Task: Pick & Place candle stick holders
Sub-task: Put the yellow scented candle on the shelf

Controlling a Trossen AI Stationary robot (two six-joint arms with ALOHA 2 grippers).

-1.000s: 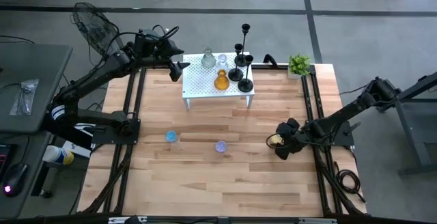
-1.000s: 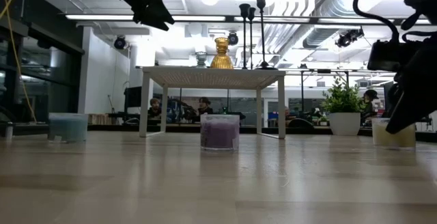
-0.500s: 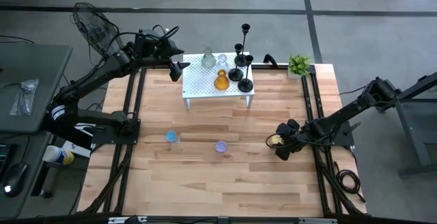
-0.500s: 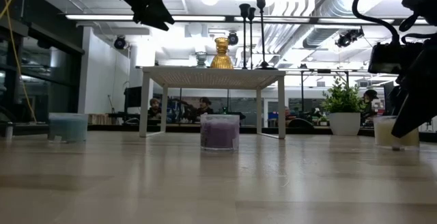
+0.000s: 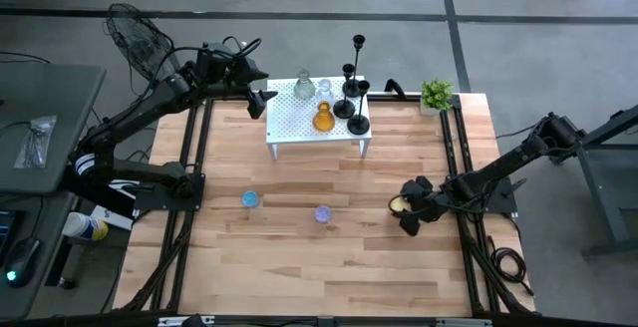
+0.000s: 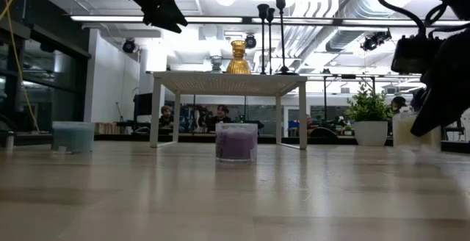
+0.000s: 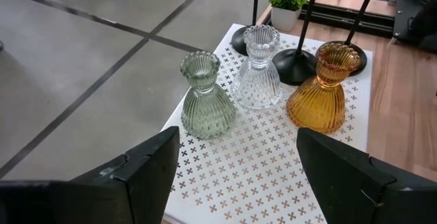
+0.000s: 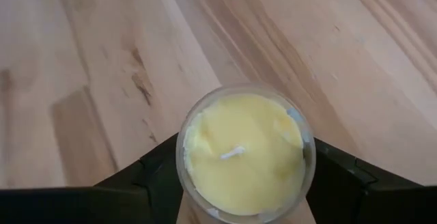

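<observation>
Right tool (image 8: 239, 176) pinches a yellow candle glass (image 8: 244, 154) at four o'clock on the tabletop (image 5: 329, 257); next, lifting it. Left tool (image 7: 235, 173) hangs spread over the white stand (image 7: 273, 176).

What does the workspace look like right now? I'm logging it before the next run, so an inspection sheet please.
Surface: wooden table, small white perforated stand at its far edge.
Job's things: three black candlesticks, green, clear and amber glass holders on the stand; blue and purple candles on the table.
Clutter: potted plant.
Grippers: right gripper closed around yellow candle; left gripper open above the stand.
Cables: coil on the table's right edge.
Surroundings: people beyond the table.
</observation>
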